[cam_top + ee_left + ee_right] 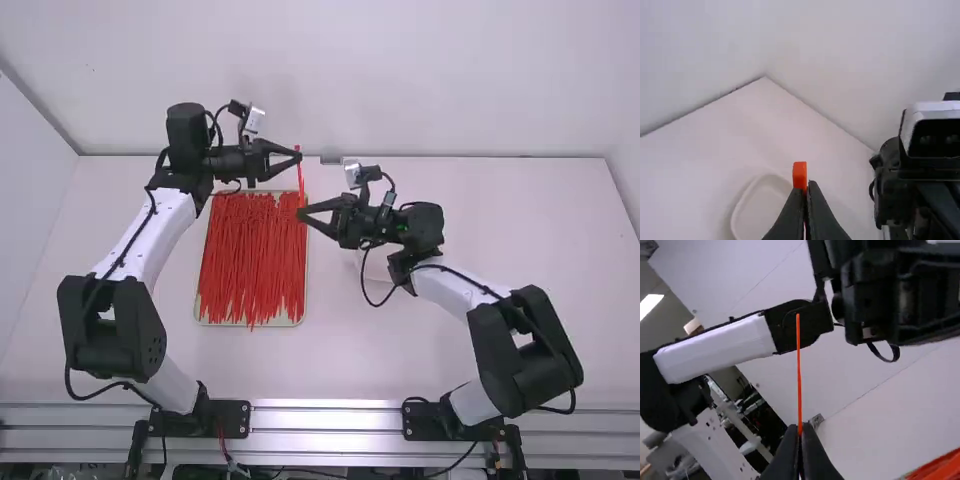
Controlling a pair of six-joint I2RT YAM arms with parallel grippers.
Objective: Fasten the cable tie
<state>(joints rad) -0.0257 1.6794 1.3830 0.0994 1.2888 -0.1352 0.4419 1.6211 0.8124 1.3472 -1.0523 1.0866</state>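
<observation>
Clamping the cable tie, apparently at opposite ends, left gripper and right gripper risk buckling it through misalignment.

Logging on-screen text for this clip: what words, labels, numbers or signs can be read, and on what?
None readable. The cable tie, the tray of spare ties, the table and the wrist camera housing show no legible print; any marking there is too small to tell.
</observation>
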